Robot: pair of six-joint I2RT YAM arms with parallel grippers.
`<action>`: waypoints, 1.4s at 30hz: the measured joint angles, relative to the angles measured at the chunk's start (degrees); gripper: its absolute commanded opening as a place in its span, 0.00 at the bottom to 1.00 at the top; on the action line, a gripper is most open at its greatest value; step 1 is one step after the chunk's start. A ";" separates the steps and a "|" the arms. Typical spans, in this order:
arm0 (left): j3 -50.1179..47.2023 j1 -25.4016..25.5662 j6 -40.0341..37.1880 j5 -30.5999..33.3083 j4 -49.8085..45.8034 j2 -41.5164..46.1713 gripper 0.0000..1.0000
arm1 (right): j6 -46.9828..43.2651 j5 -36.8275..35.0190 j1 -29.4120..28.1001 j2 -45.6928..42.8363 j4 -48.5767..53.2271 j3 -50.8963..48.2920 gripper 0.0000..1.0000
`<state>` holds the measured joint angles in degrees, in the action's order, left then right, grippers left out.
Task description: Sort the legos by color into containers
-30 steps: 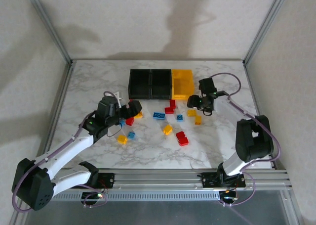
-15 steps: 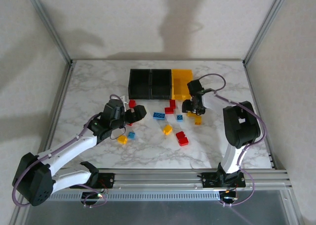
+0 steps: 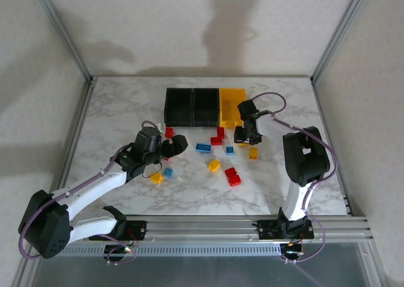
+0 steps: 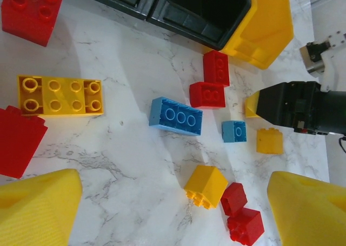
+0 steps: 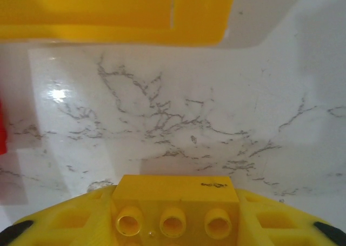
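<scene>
marble tabletop [image 5: 178,121], yellow lego [image 5: 174,194] seemingly pinched in right tool [image 3: 245,136].

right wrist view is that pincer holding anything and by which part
Yes: the right pincer grips a yellow lego brick by its two short ends, one finger against each, studs facing the camera.

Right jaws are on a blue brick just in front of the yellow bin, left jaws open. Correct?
Wrong colour. The right wrist view shows a yellow brick between the right jaws, not a blue one. It does sit just in front of the yellow bin, and the left jaws are open.
</scene>
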<state>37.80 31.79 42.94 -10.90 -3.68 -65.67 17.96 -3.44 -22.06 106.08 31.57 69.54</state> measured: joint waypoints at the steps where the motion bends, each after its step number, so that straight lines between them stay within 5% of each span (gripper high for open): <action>1: 0.00 0.00 0.09 0.20 0.00 0.00 0.89 | 0.00 0.00 -0.15 -0.02 0.46 0.63 0.37; 11: 0.00 0.00 1.49 3.19 -0.17 0.28 0.88 | 0.00 -0.50 -1.09 0.26 6.08 17.22 0.39; 21: 0.24 0.00 2.60 6.19 -3.34 3.50 0.89 | 0.28 -3.67 -1.07 17.11 5.95 36.37 0.40; 42: 1.22 -0.13 2.78 7.54 -5.44 4.72 0.88 | 1.88 -4.52 -0.96 20.39 5.75 36.79 0.50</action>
<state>39.03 31.66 45.71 -3.36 -9.13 -60.95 19.84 -7.97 -23.03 126.48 37.32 106.32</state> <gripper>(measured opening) 0.887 0.483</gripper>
